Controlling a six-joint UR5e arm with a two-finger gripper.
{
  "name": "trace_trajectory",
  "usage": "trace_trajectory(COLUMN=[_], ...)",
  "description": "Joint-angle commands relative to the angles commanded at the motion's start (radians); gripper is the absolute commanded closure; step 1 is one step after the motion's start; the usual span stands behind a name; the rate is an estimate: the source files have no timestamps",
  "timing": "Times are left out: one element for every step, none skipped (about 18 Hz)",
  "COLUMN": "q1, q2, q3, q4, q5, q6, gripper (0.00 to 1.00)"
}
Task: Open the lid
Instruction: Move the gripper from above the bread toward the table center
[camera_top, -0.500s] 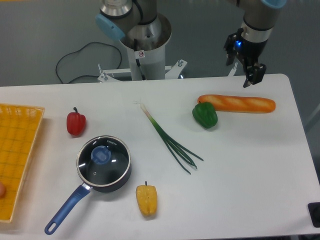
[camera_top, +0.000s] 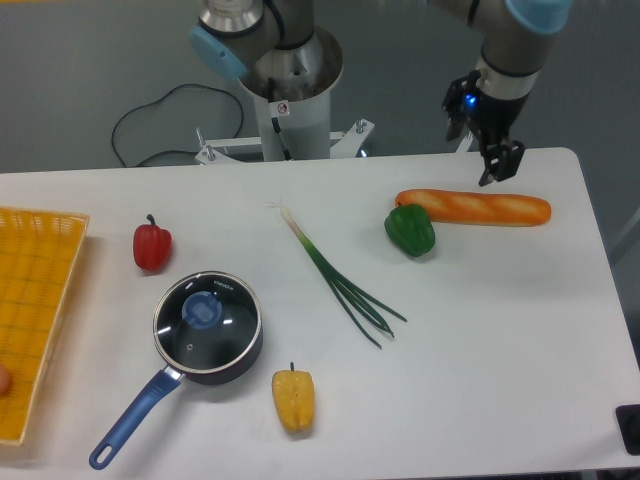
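Well away from the work, the gripper (camera_top: 483, 148) hangs near the back edge of the white table (camera_top: 500, 330), right of centre, high above the baguette (camera_top: 474, 207); its 2 dark fingers stand apart with nothing between them, so it holds nothing. At the other end of the scene — front left — the lid (camera_top: 206, 318) sits flat on the dark saucepan (camera_top: 240, 362), its glass disc covering the whole mouth and its blue knob (camera_top: 203, 310) at the centre, untouched. From the pan a long blue handle (camera_top: 130, 421) runs down and to the left, toward the front edge of the table. Behind the pan and a little to the left stands a red pepper (camera_top: 152, 246), apart from it; a yellow pepper (camera_top: 293, 399) lies just to the pan's front right, near but not touching. Between pan and gripper, a spring onion (camera_top: 340, 280) stretches diagonally across the middle of the table, its green ends fanned toward the front. Close beside the near end of the baguette sits a green pepper (camera_top: 410, 230) — whether the 2 touch I cannot tell. At the left edge rests a yellow mesh tray (camera_top: 35, 300), cut off by the frame
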Motion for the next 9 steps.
trace_trajectory(q1=[0.002, 0.002, 0.002, 0.002, 0.0, -0.003, -0.003, -0.005, -0.003], q2=[-0.005, -0.005, -0.005, -0.005, -0.005, -0.005, -0.003, -0.002, -0.003], q3=[-0.005, -0.011, -0.014, -0.015, -0.017, -0.023, -0.04, -0.054, -0.063], q4=[-0.002, -0.002, 0.0, -0.002, -0.002, -0.003, -0.002, -0.002, -0.002], q5=[0.002, 0.002, 0.0, -0.003, -0.002, 0.002, 0.0, -0.002, 0.002], q6=[0.0, 0.0, 0.0, 0.0, 0.0, 0.0, 0.0, -0.002, 0.0], gripper=[0.0, 0.0, 0.0, 0.0, 0.0, 0.0, 0.0, 0.0, 0.0])
